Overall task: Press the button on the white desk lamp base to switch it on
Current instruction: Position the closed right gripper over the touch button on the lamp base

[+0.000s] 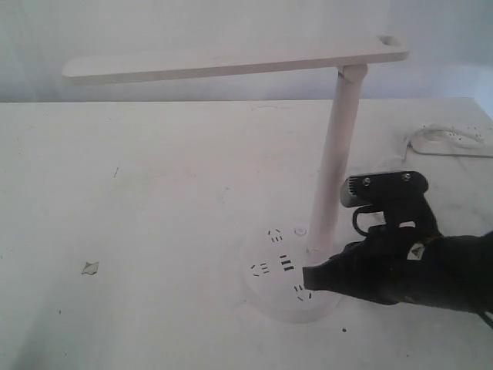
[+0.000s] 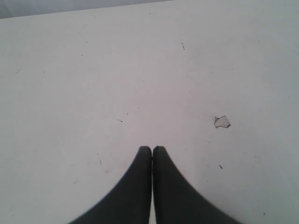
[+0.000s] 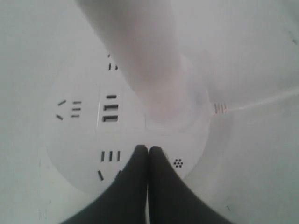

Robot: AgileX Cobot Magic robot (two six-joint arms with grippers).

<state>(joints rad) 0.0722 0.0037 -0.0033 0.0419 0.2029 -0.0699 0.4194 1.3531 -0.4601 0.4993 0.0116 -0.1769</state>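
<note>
The white desk lamp (image 1: pixel 339 154) stands right of centre in the exterior view, its flat bar head (image 1: pixel 231 63) reaching left from a slim stem. The stem rises from the white desk lamp base (image 1: pixel 269 289), a thick round disc with black socket holes and a small round button (image 1: pixel 300 230) at its far side. My right gripper (image 1: pixel 306 277) is shut, its tips over the base's near right part beside the stem foot. In the right wrist view the shut gripper (image 3: pixel 149 148) rests over the disc (image 3: pixel 79 140) by the stem (image 3: pixel 140 56). My left gripper (image 2: pixel 152 148) is shut over bare table.
An oblong white power strip (image 1: pixel 454 139) lies at the back right of the table. A small chipped patch (image 1: pixel 91 268) marks the white tabletop at the left, and the chipped patch (image 2: pixel 222 122) also shows in the left wrist view. A cord (image 3: pixel 261 100) leaves the base.
</note>
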